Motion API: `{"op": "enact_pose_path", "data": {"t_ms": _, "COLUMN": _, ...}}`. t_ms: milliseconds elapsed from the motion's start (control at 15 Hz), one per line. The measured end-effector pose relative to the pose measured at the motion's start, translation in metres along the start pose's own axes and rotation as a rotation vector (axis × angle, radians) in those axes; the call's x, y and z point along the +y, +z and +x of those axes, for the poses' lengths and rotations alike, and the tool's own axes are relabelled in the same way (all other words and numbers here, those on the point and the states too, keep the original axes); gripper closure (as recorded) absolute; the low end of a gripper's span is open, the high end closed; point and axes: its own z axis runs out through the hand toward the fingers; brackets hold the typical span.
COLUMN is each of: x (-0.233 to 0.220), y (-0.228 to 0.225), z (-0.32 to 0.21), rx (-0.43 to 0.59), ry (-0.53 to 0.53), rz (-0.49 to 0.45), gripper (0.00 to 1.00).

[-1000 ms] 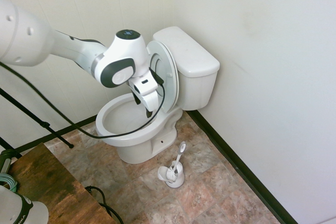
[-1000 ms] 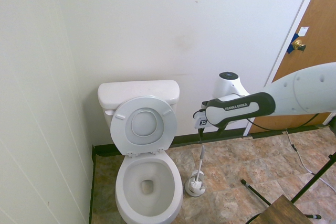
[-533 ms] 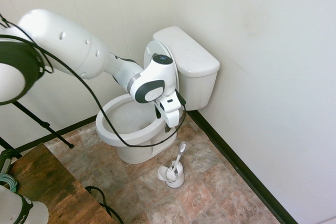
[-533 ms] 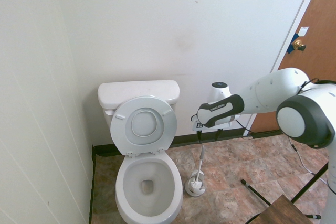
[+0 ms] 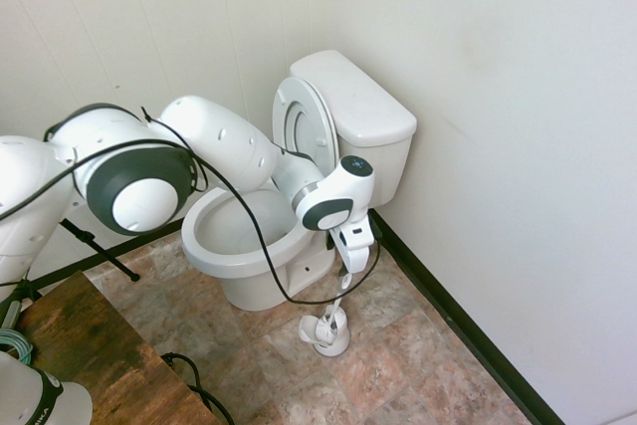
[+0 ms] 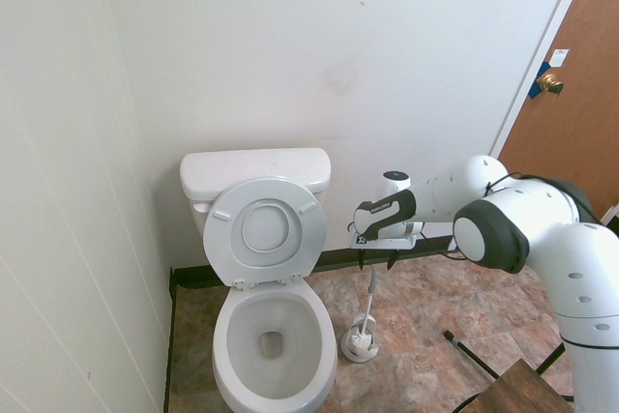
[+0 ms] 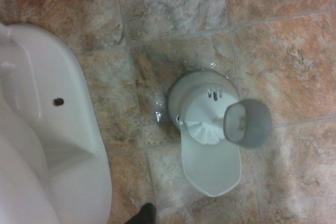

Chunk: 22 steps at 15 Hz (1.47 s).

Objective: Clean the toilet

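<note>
1. Since a second ago your arm has come down; the gripper that hung higher up beside the toilet now hangs right above the brush.
2. The gripper points straight down with its two dark fingers apart, as wide as they go. Nothing sits between them.
3. You hold nothing. The fingertips are near the top of the brush handle, and whether they touch it cannot be told from either outside view.
4. In the wrist view the oval end of the brush handle faces the camera, the bristles below it in the holder.
5. Count: one toilet, with one seat and lid standing up against one tank; one brush in one holder; one door with one knob; one wooden table top.
6. In the second outside view the toilet stands against the back wall, in the corner, bowl open. Taking the bowl as clock centre there, the holder is at about three o'clock on the tiled floor, just beside the base, not touching it.
7. In the wrist view, the toilet's base shows one bolt hole.
</note>
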Motion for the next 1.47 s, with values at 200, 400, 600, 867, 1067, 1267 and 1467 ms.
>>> {"op": "enact_pose_path", "data": {"t_ms": 200, "x": -0.009, "y": 0.038, "z": 0.024, "rx": -0.017, "ry": 0.024, "rz": -0.020, "gripper": 0.00}}
{"op": "enact_pose_path", "data": {"t_ms": 400, "x": -0.012, "y": 0.068, "z": 0.036, "rx": -0.039, "ry": 0.042, "rz": -0.034, "gripper": 0.00}}
{"op": "enact_pose_path", "data": {"t_ms": 600, "x": -0.016, "y": 0.087, "z": 0.041, "rx": -0.056, "ry": 0.048, "rz": -0.039, "gripper": 0.00}}
{"op": "enact_pose_path", "data": {"t_ms": 867, "x": -0.019, "y": 0.092, "z": 0.046, "rx": -0.062, "ry": 0.051, "rz": -0.030, "gripper": 0.00}}
{"op": "enact_pose_path", "data": {"t_ms": 1067, "x": -0.017, "y": 0.093, "z": 0.049, "rx": -0.065, "ry": 0.050, "rz": -0.030, "gripper": 1.00}}
{"op": "enact_pose_path", "data": {"t_ms": 1267, "x": -0.019, "y": 0.094, "z": 0.047, "rx": -0.072, "ry": 0.043, "rz": -0.026, "gripper": 1.00}}
{"op": "enact_pose_path", "data": {"t_ms": 1467, "x": -0.020, "y": 0.094, "z": 0.045, "rx": -0.074, "ry": 0.037, "rz": -0.025, "gripper": 1.00}}
